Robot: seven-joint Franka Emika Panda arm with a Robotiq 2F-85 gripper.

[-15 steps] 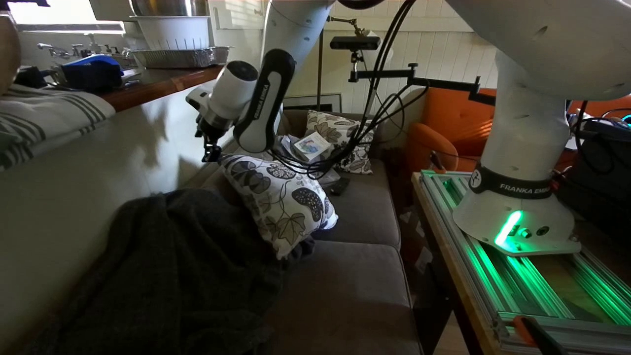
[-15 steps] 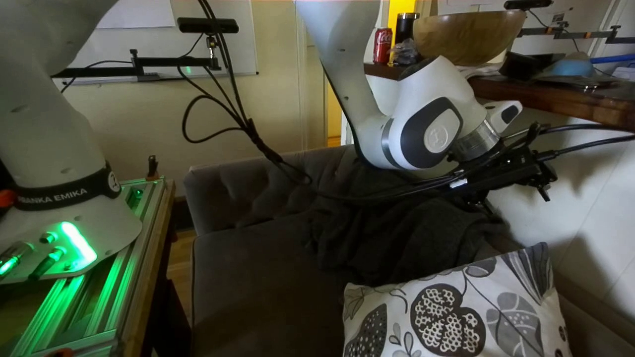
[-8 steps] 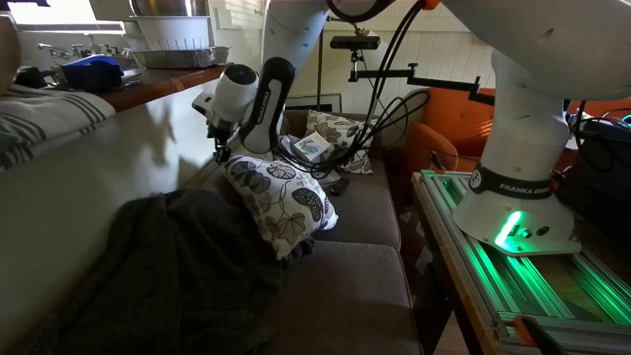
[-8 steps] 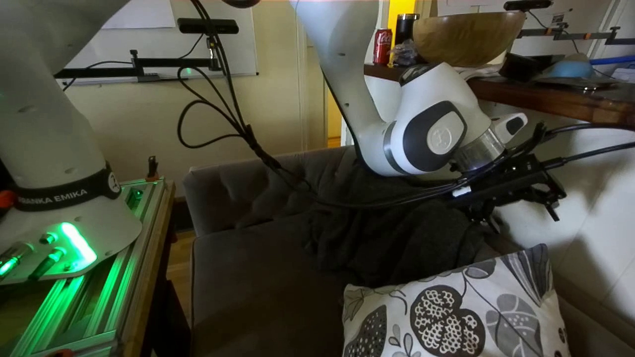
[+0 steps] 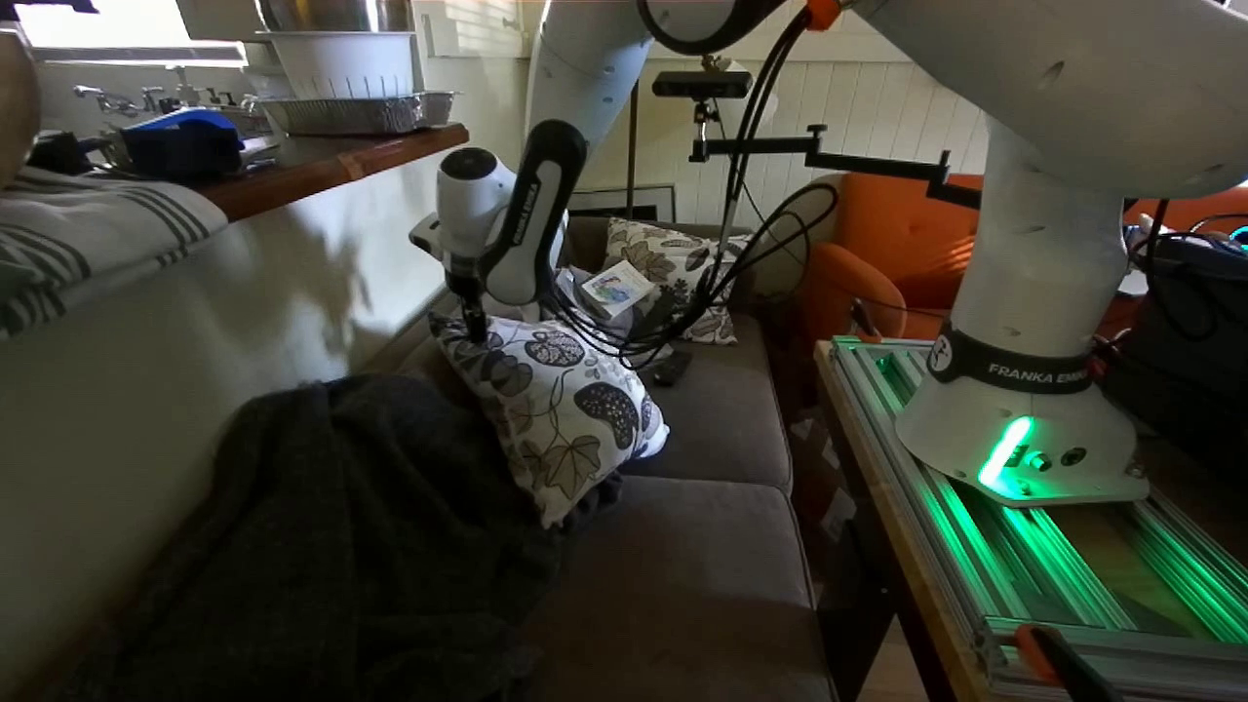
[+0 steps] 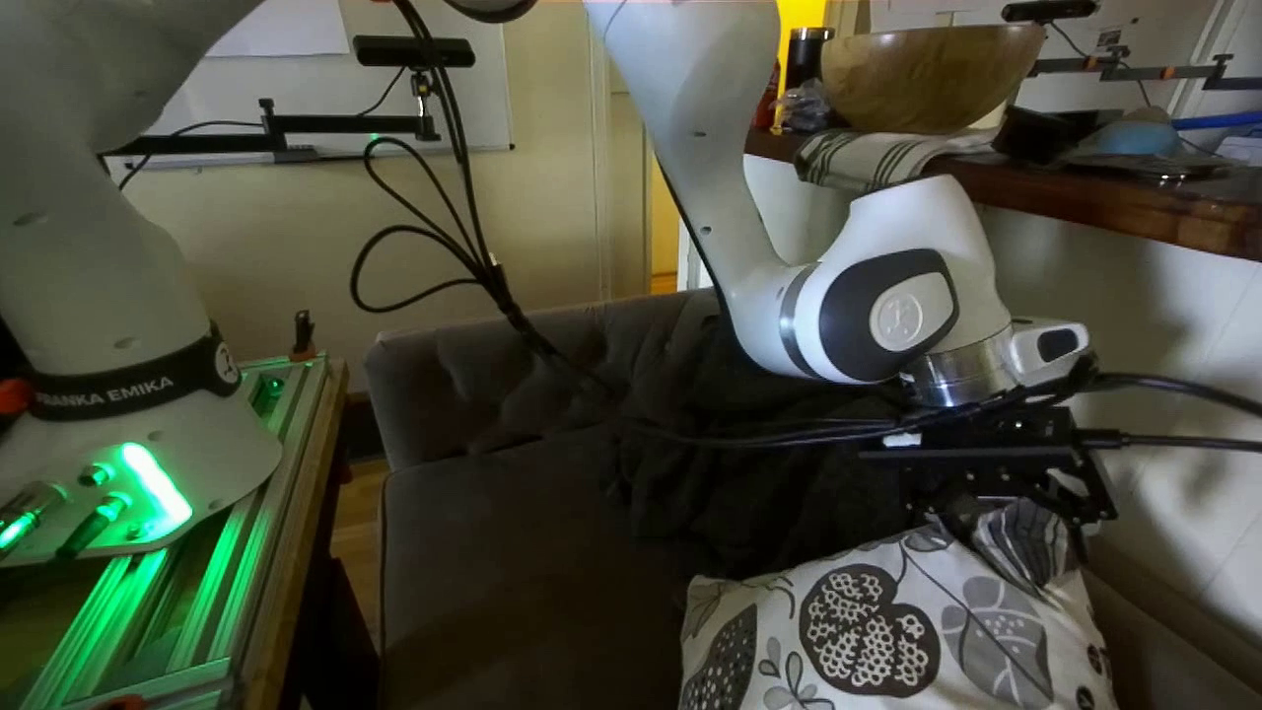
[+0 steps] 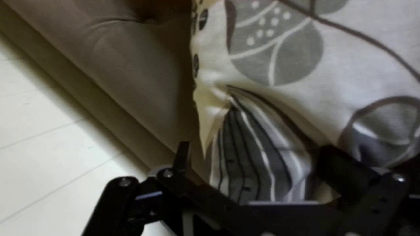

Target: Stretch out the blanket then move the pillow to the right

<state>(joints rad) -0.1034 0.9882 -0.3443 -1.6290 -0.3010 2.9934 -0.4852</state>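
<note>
As my pincer (image 7: pixel 256 154) gapes wide, no hold, pillow (image 7: pixel 354 68) pts striped corner (image 7: pixel 251 154) down btwn fingers (image 7: pixel 182 158), wrist view; long axis unclear.

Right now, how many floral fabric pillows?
2: a white floral fabric pillow, one corner inside the open black claw; another white floral pillow farther back on the grey sofa in an exterior view. More may be hidden.

"FRANKA EMIKA" on base collar (image 6: pixel 113 390), also on arm cover (image 5: pixel 527 212).
</note>
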